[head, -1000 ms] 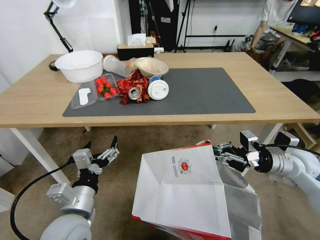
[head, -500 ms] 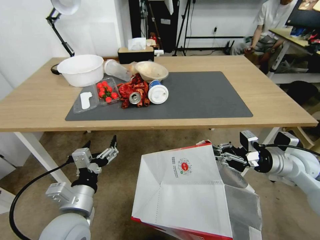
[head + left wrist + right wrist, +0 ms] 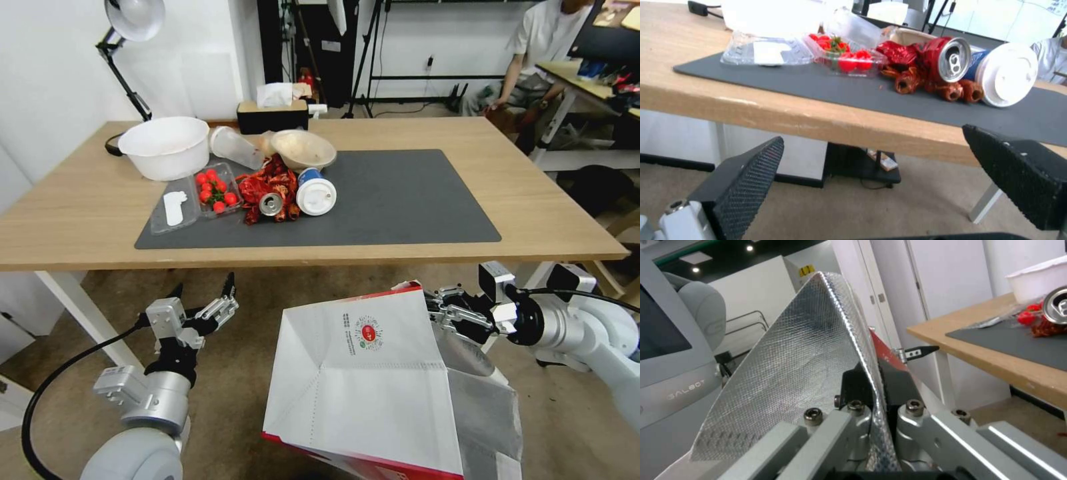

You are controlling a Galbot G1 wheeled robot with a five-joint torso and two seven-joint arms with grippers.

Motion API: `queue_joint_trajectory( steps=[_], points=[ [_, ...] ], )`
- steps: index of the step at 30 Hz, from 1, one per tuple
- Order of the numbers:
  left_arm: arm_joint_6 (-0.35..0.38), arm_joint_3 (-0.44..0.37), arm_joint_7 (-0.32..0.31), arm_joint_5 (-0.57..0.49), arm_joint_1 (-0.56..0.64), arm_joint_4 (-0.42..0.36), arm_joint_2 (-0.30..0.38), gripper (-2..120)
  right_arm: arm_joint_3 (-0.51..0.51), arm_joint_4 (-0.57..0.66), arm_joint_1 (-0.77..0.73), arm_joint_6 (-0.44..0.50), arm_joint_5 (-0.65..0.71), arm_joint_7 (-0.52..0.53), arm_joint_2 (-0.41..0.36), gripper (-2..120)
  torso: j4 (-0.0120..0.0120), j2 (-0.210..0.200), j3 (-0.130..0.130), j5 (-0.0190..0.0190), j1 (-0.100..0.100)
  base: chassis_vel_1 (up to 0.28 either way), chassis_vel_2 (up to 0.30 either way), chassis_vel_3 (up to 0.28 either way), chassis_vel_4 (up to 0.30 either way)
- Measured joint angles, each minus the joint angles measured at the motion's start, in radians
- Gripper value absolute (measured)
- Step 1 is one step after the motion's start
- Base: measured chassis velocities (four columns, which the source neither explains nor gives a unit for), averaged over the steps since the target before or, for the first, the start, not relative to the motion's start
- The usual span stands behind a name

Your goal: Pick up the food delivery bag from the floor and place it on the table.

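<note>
Below the worktop (image 3: 547, 220) edge, my right jaws (image 3: 445, 313) stay clamped on the food delivery bag (image 3: 363, 380) rim; my view has risen, the bag with it. Left jaws (image 3: 203, 300) hang wide, idle.

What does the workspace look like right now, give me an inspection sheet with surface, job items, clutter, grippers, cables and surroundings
Surface: table, light wood, with a grey mat whose right part is bare.
Job's things: bag held up off the floor, below and in front of the table edge.
Clutter: white tub, tomato box, can, lidded cup, bowl, pile of red crayfish, tissue box.
Grippers: right gripper shut on the bag's foil rim; left gripper open, empty, low before the table.
Cables: black cable looping from the left arm.
Surroundings: desk lamp; seated person behind, far right.
</note>
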Motion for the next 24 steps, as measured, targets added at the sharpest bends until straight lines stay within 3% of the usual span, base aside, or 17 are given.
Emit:
queue_joint_trajectory(
  steps=[24],
  points=[
    [0.000,-0.001,0.000,0.005,0.011,-0.017,-0.004,100,0.006,0.006,-0.005,0.000,-0.002,0.002,0.000,0,0.0000,0.110,0.064,0.0000,0.047,0.000,0.000,0.000,0.000]
  ],
)
